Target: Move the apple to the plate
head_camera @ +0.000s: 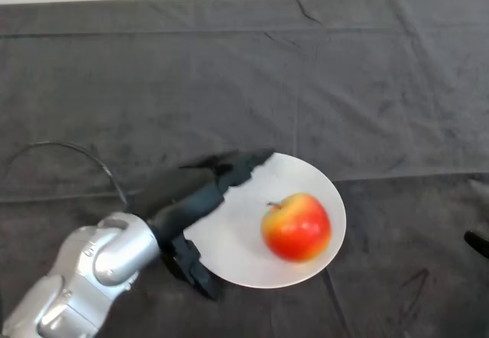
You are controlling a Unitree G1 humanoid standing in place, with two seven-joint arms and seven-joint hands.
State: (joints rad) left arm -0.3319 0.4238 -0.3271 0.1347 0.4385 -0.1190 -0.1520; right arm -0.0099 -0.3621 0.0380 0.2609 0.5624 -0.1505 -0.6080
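Observation:
A red and yellow apple sits on the right half of a white plate in the lower middle of the head view. My left hand is over the plate's left edge, to the left of the apple and apart from it. Its fingers stretch straight toward the plate's upper rim and its thumb hangs below near the plate's lower left edge. The hand is open and holds nothing.
The dark cloth covers the whole table, with creases across it. A small black object pokes in at the right edge. The pale wall runs along the table's far edge.

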